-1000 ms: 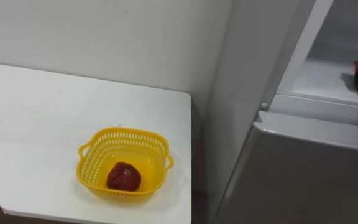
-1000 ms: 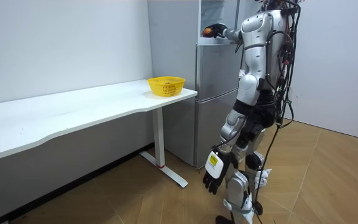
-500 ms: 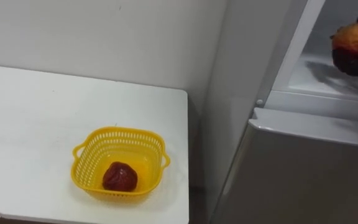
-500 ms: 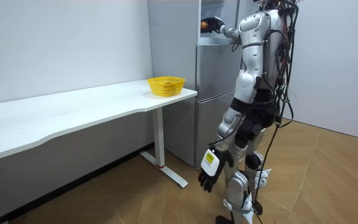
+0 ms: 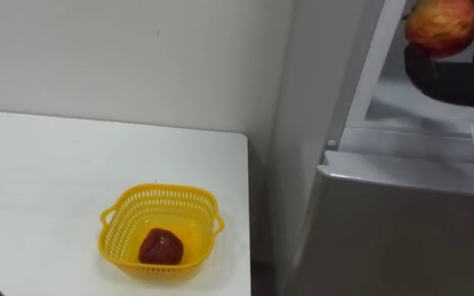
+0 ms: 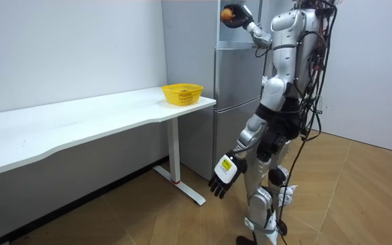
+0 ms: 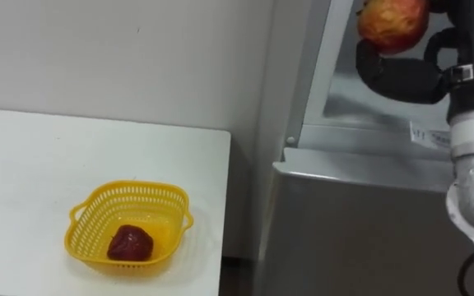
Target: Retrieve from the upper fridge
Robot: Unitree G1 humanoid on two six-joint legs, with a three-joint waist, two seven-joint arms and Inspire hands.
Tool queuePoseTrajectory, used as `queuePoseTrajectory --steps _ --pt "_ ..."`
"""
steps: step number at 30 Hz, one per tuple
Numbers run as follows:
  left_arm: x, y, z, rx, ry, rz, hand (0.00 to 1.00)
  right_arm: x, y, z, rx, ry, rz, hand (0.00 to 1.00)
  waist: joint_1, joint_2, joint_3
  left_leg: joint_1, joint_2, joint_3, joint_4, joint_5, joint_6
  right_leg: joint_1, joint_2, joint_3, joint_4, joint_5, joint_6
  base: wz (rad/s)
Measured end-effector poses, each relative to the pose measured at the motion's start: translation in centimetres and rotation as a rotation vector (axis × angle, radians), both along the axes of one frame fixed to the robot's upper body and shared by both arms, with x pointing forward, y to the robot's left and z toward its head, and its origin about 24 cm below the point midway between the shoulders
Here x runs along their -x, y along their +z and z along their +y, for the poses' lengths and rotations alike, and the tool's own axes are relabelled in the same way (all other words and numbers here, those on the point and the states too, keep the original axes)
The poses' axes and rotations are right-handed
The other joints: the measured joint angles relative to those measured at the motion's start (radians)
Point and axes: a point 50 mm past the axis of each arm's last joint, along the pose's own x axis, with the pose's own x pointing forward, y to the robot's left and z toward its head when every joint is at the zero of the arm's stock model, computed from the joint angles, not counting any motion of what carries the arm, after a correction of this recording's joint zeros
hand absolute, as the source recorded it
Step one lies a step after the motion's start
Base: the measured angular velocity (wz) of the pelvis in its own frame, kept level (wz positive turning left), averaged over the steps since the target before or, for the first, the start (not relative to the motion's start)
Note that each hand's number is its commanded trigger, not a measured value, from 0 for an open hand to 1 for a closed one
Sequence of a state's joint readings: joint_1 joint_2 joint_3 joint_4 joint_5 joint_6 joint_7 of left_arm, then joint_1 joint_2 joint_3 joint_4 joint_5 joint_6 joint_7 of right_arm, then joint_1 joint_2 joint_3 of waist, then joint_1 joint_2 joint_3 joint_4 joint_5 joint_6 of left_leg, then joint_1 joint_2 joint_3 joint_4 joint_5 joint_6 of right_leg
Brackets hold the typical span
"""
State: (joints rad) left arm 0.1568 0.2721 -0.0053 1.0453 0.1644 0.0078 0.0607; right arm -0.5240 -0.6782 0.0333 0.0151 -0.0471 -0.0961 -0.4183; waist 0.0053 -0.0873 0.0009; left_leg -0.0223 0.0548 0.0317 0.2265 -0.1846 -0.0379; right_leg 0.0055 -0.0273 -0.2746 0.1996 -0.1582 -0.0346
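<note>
Right hand (image 7: 403, 78) is curled around a red and yellow apple (image 7: 392, 20) from the side. The dark fingers and thumb grip it between them, in front of the open upper part of the fridge (image 7: 360, 222). Holding it from the side looks sensible, since the round fruit is held between the fingers and the thumb below it. The fingers are closed on the apple, not spread, and it touches nothing else that I can see. In the room view the raised arm holds the apple high at the fridge's top edge, clear of the pale shelf (image 5: 410, 115) inside. The robot stands close against the fridge, beside the end of the white table (image 5: 48, 181). The left hand (image 6: 223, 178) hangs low by the thigh with its fingers loose and straight, holding nothing. On the table corner nearest the fridge sits a yellow basket (image 5: 163, 191) with a dark red fruit (image 5: 160, 247) already lying in its bottom. This suggests the basket is where things taken from the fridge are gathered. It stands within an arm's swing of the fridge and has room beside the fruit already in it. I judge the apple is out of the fridge and the carry across to the table is not yet done.
</note>
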Motion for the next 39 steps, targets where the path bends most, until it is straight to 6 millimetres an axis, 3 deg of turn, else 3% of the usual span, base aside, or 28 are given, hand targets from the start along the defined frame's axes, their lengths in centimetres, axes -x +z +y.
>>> queuePoseTrajectory --steps 3,9,13,18,24,30,34,39 --pt "0.9 -0.3 -0.4 0.014 0.003 0.019 0.0 1.3 0.0 1.1 0.039 0.024 -0.055 1.0 0.003 0.002 0.0011 0.023 -0.002 0.008 -0.013 0.0 0.0 0.013 0.0 0.024 0.005 -0.013 0.004 -0.06" --pt "1.6 -0.6 -0.5 0.04 0.026 0.037 0.0 4.4 2.4 4.7 0.194 0.111 -0.287 1.0 0.002 0.001 0.0011 0.041 0.001 0.013 -0.024 0.004 -0.004 0.018 0.011 0.029 0.003 -0.008 -0.002 -0.05" --pt "1.6 -0.7 -0.8 0.065 0.032 0.022 0.0 6.0 1.6 6.6 0.282 0.14 -0.358 1.0 0.03 -0.006 0.0066 0.069 0.001 0.022 -0.036 0.004 -0.004 0.04 0.01 0.039 -0.002 -0.012 0.001 -0.06" --pt "1.6 -0.9 -1.1 0.073 0.02 0.042 0.0 5.9 0.0 8.7 0.353 0.184 -0.324 1.0 0.037 -0.011 0.0074 0.071 0.0 0.02 -0.039 0.003 -0.004 0.047 0.01 0.04 -0.015 -0.013 0.002 0.01" --pt "1.3 -0.9 -1.2 0.089 0.007 0.043 0.0 5.5 -0.8 9.8 0.427 0.225 -0.251 1.0 0.091 -0.011 0.0086 0.07 0.0 0.016 -0.039 0.003 -0.004 0.049 0.01 0.033 -0.016 -0.013 0.002 0.03" --pt "1.6 -0.9 -0.9 0.095 -0.017 0.07 0.0 4.7 -1.5 10.5 0.511 0.214 -0.207 1.0 0.141 -0.029 0.0215 0.069 -0.002 0.006 -0.039 0.003 -0.004 0.052 0.006 0.024 -0.014 -0.016 0.002 0.04" --pt "1.4 -0.9 -0.8 0.085 -0.046 0.077 0.0 3.9 -3.2 11.6 0.615 0.208 -0.156 1.0 0.165 -0.043 0.0184 0.064 -0.008 -0.002 -0.04 0.003 -0.003 0.049 0.001 0.021 -0.012 -0.019 0.005 0.06" --pt "1.5 -0.9 -0.8 0.077 -0.083 0.103 0.0 2.6 -3.9 12.3 0.649 0.227 -0.104 1.0 0.187 -0.051 0.0187 0.064 -0.015 -0.013 -0.038 0.001 0.001 0.056 -0.002 -0.002 -0.012 -0.02 0.009 0.09"
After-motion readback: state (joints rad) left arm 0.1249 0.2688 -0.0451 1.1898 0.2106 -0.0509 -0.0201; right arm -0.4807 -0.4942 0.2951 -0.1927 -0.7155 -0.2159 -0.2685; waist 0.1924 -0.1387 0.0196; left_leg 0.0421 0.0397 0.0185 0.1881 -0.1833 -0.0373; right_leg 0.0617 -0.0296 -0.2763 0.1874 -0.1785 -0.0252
